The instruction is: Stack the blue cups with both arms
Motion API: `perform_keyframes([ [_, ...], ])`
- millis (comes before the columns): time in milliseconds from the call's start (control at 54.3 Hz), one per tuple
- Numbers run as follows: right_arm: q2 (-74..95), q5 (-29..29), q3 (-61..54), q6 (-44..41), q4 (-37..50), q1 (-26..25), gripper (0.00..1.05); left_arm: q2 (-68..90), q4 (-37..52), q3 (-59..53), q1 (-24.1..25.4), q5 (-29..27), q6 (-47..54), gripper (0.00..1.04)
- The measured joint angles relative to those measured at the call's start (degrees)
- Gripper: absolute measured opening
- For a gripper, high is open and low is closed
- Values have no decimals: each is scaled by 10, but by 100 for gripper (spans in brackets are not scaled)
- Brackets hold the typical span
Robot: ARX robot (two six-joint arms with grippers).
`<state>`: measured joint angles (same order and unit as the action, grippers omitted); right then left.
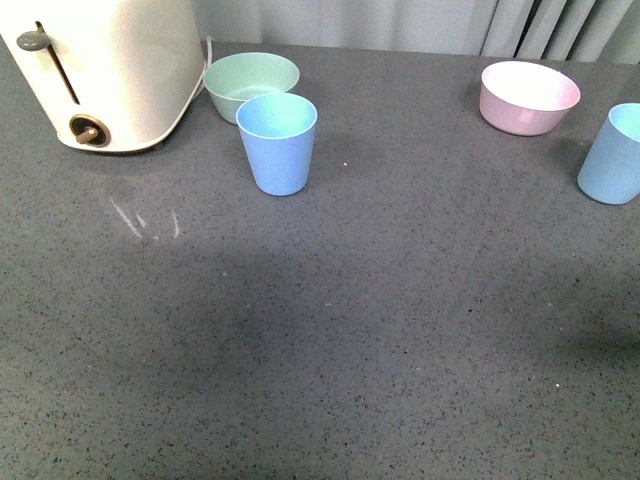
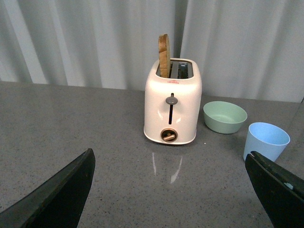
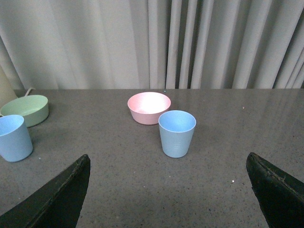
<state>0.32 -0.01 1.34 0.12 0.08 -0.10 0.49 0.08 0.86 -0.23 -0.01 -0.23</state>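
Two light blue cups stand upright on the grey table. One blue cup (image 1: pixel 277 143) is at the back left, just in front of the mint green bowl (image 1: pixel 251 85); it also shows in the left wrist view (image 2: pixel 266 141) and in the right wrist view (image 3: pixel 14 137). The other blue cup (image 1: pixel 612 153) is at the right edge, near the pink bowl (image 1: pixel 528 96); in the right wrist view it (image 3: pixel 176 133) stands ahead of my right gripper (image 3: pixel 168 199). My left gripper (image 2: pixel 175 194) and right gripper are both open and empty. Neither arm shows in the front view.
A cream toaster (image 1: pixel 110 70) stands at the back left; in the left wrist view a slice of bread (image 2: pixel 164 55) stands in it. Grey curtains hang behind the table's far edge. The mint bowl (image 3: pixel 26 109) and pink bowl (image 3: pixel 148 107) also show in the right wrist view.
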Motion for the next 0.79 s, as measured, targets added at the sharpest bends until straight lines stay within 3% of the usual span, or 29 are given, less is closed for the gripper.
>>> perform_keyframes([
  [590, 0, 0, 0, 0, 0, 0, 96, 1, -1, 0, 0, -1, 0, 96],
  [700, 0, 0, 0, 0, 0, 0, 96, 110, -156, 71, -40, -59, -97, 96],
  [792, 0, 0, 0, 0, 0, 0, 96, 242, -145, 120, -95, -73, -165, 96],
])
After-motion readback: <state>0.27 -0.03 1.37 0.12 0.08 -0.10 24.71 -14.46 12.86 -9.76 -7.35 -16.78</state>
